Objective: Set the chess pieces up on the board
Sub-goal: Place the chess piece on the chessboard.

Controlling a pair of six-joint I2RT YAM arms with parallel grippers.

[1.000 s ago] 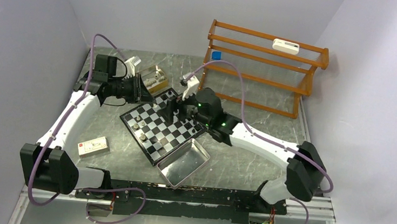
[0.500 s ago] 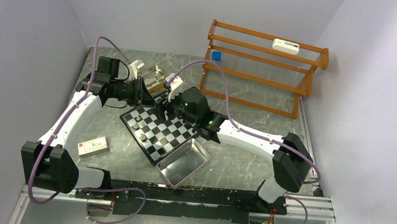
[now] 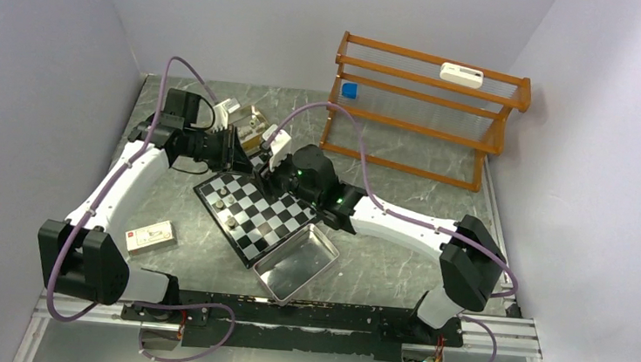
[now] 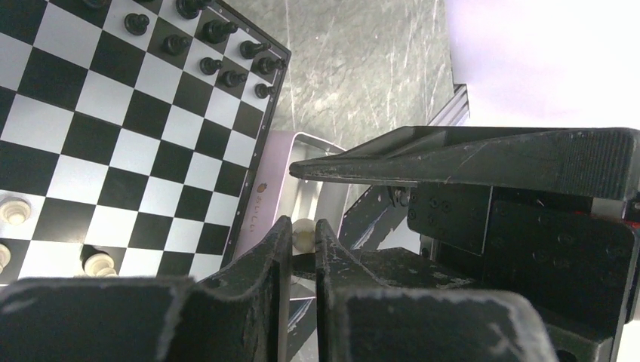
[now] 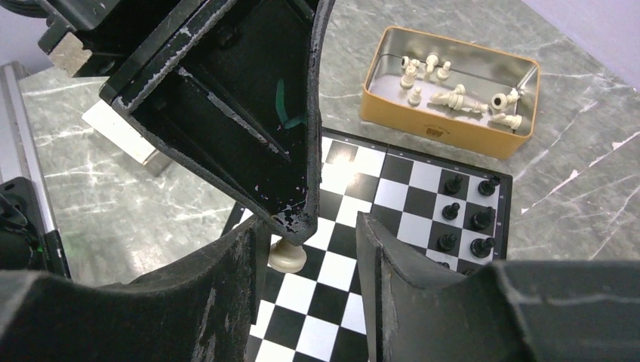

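Observation:
The board [image 3: 261,215] lies tilted in the middle of the table. Black chess pieces [image 5: 468,219] stand along its far edge, and a few cream ones [image 4: 15,210] stand on the near side. My left gripper [image 4: 303,230] hangs over the board's back corner, shut on a cream piece [image 4: 303,235] by its head. My right gripper [image 5: 309,226] faces it with jaws open, one finger on each side of that piece's base [image 5: 287,258], which sits close to one finger. More cream pieces [image 5: 453,94] lie in the gold box [image 5: 445,130].
A shiny metal tray [image 3: 297,262] sits against the board's near right edge. A wooden rack [image 3: 428,112] stands at the back right. A small white card box [image 3: 150,236] lies at the near left. The two grippers crowd each other above the board.
My right arm has moved slightly left towards the left gripper, and its jaws have narrowed around the held piece. The left gripper has shifted slightly right.

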